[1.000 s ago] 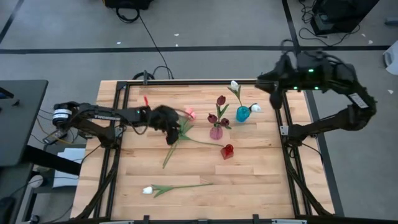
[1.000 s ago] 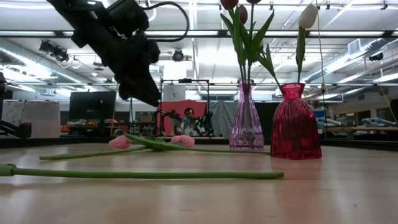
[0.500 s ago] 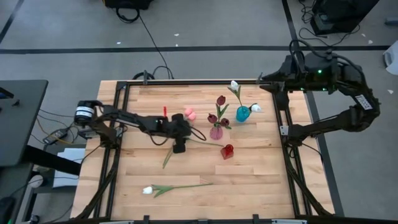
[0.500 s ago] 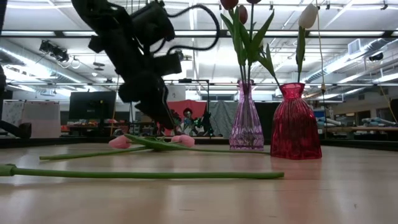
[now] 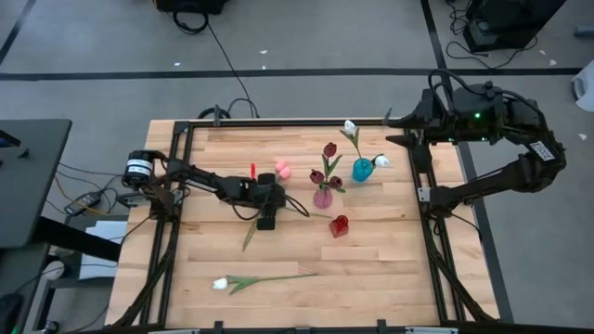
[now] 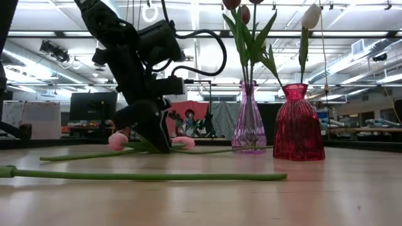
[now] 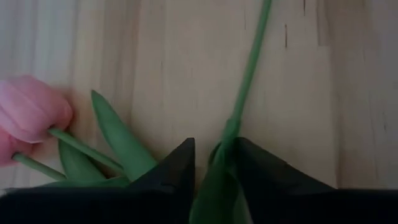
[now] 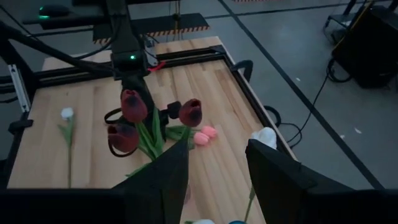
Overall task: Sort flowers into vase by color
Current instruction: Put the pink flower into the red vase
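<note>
Two pink tulips [image 5: 282, 170] lie on the table with one stem running toward the near edge, the other to the right. My left gripper [image 5: 266, 219] is down at the table over one stem [image 7: 249, 74] and closing on it, a pink head [image 7: 31, 115] beside it. Maroon tulips [image 5: 325, 162] stand in the violet vase [image 5: 322, 197], white ones [image 5: 351, 128] in the blue vase [image 5: 362, 170]. The red vase [image 5: 339, 225] holds none. Another white tulip [image 5: 221, 283] lies flat near the front edge. My right gripper [image 5: 408, 130] hangs open above the far right corner. My left gripper has the pink tulip's stem, with a leaf [image 7: 217, 163], between its two fingers, some way below the head. The fingers [image 6: 157, 141] come from above, pointing down, and lie across the stem. The tulip lies flat on the table.
The three vases stand close together right of the left gripper, the violet one nearest it. A black frame [image 5: 427, 195] borders the table. Bare wood lies between the white tulip and the vases. A person [image 6: 188, 120] sits far back in the room.
My left gripper has swung toward the table's right and near side and come down from above the pink tulips until its fingers reach the table at a stem. The tulips have stayed where they lay.
</note>
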Available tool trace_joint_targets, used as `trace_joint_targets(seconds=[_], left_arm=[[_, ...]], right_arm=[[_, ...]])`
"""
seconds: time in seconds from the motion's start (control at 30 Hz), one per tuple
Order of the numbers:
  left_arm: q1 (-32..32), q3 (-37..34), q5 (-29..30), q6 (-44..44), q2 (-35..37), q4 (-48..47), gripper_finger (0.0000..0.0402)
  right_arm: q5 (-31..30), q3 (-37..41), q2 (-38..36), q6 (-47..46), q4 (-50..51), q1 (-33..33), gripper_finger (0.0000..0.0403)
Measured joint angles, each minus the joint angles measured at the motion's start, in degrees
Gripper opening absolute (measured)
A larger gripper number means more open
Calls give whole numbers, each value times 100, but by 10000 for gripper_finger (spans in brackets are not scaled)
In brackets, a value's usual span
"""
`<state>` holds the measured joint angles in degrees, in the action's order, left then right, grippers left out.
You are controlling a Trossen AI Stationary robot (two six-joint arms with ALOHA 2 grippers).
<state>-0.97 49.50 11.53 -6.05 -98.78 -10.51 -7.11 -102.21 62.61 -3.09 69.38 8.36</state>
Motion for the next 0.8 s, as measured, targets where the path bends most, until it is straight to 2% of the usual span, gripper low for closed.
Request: trace_joint_targets(seconds=[0.3, 0.47, 0.63, 0.8], left_arm=[[-7, 35, -394, -85, 31, -153, 14], [-2, 356, -392, -89, 199, -818, 16], [-4, 1119, -364, -86, 717, -2599, 15], [-2, 2358, -280, 124, 1179, -4416, 15]], right_arm=[[-247, 0, 12, -41, -31, -244, 174], [-243, 0, 28, -174, -32, -360, 174], [-255, 0, -7, -338, -74, -802, 174], [-638, 0, 126, -342, -65, -1225, 174]])
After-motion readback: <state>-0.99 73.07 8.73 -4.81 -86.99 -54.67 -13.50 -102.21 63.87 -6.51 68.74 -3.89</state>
